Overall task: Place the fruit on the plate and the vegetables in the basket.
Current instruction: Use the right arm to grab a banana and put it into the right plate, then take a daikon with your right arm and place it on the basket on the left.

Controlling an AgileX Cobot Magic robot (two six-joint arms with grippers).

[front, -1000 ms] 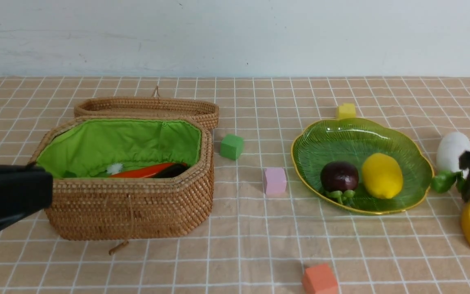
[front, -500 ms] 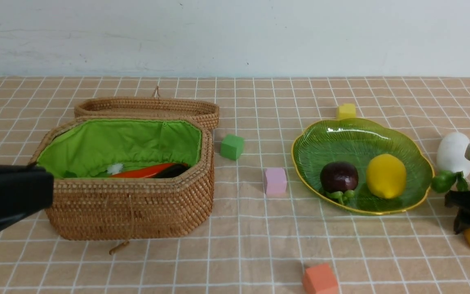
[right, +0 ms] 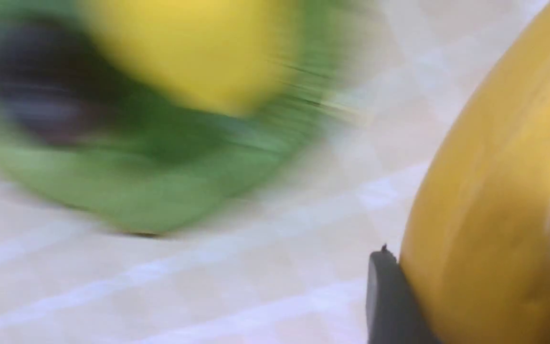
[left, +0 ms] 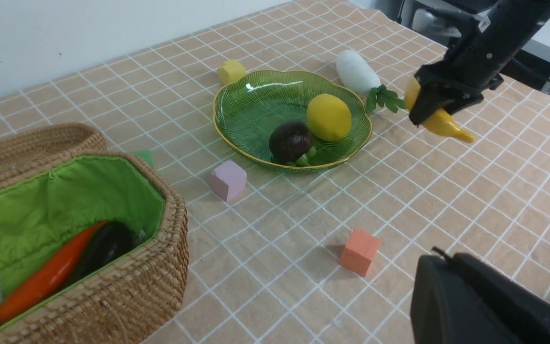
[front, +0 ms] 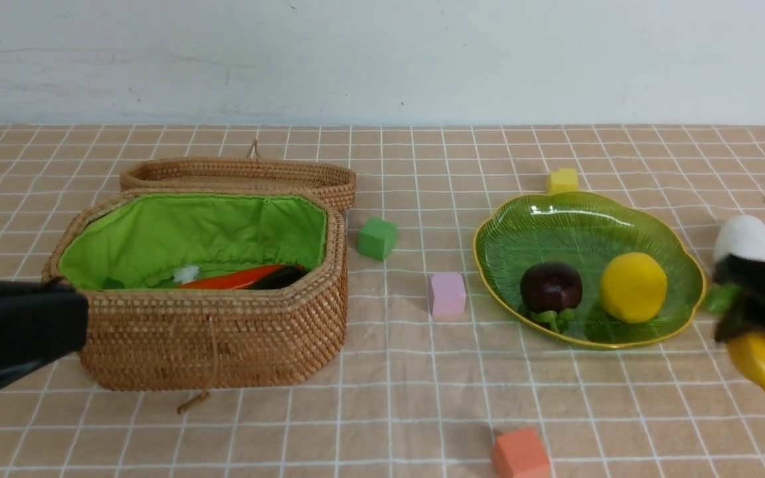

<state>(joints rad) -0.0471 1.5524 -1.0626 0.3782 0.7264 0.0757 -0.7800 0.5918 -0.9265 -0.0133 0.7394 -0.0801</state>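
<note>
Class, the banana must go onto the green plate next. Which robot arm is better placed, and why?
Right. The right gripper holds the banana just beside the plate; the left gripper sits shut by the basket, far from both.

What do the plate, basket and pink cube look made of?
Plate: glossy translucent green glass, possibly plastic; bright highlights, ribbing, gold rim. Basket: matte woven wicker, visible coils; creased green fabric lining. Pink cube: likely foam; dull, rounded edges.

Right wrist view: plate point(right: 160, 191), lemon point(right: 194, 52), mangosteen point(right: 41, 95) blurred; banana point(right: 494, 215) cut by edge. Front view: radish point(front: 742, 239) leaves behind right gripper point(front: 748, 312); carrot point(front: 236, 279), eggplant point(front: 283, 275) half hidden by basket point(front: 223, 338) wall.
</note>
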